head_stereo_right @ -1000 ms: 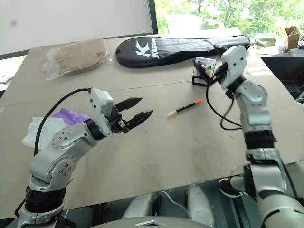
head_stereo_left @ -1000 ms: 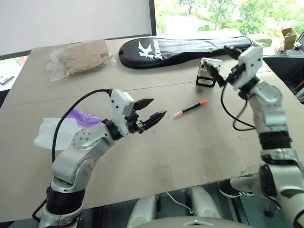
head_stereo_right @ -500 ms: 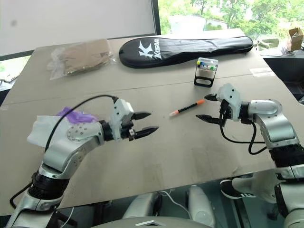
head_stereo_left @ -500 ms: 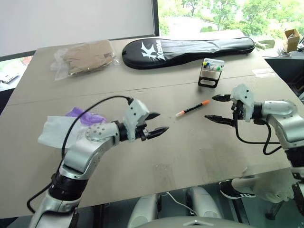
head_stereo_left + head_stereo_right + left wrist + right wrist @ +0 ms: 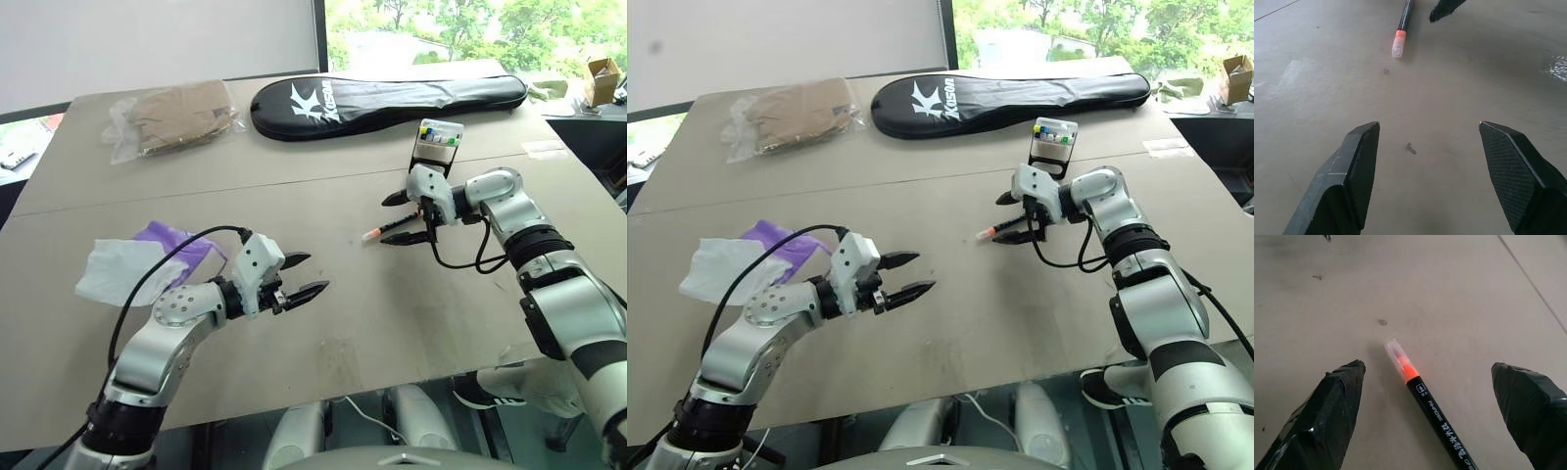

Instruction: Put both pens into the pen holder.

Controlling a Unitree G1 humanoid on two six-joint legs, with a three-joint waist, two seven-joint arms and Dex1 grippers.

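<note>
Head views: the right gripper hangs with open jaws on either side of the pen, which lies on the surface just before the pen holder. The left gripper, open and empty, waits well away from the pen.

Right wrist view: the pen lies between the fingers, untouched. Next, likely lower and close.

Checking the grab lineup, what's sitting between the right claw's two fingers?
The pen lies between them on bare table, untouched, as the right wrist view shows.
</note>
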